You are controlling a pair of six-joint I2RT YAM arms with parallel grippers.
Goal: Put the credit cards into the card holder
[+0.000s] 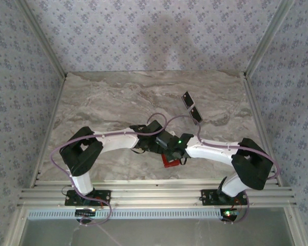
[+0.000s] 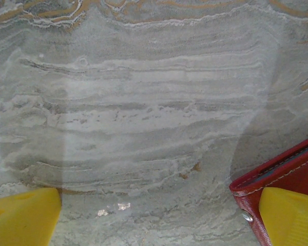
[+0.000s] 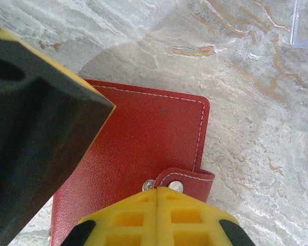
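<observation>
- Yellow and pressed tight together with no gap between them, the fingers of my right end effector sit right at the clasp tab of the card holder.
- Whether the tab is pinched between those fingers or only lies under their tips, I cannot tell.
- My left end effector is spread wide and holds nothing. One finger hangs over a corner of the card holder, the other over bare table.
- From above, the card holder lies flat on the table between my two end effectors, toward the near edge.
- I take the step in hand to be undoing the clasp. Done well, my left fingers would press the cover down while my right peels the tab up slowly, so the card holder opens rather than slides or lifts whole.
- The card holder is folded shut, its tab lying over the cover. No card shows in it. A thin grey line runs between the red layers at its edge, and I cannot tell whether that is lining or a card.
- Two black credit cards lie just beside each other farther back, well apart from the card holder.
</observation>
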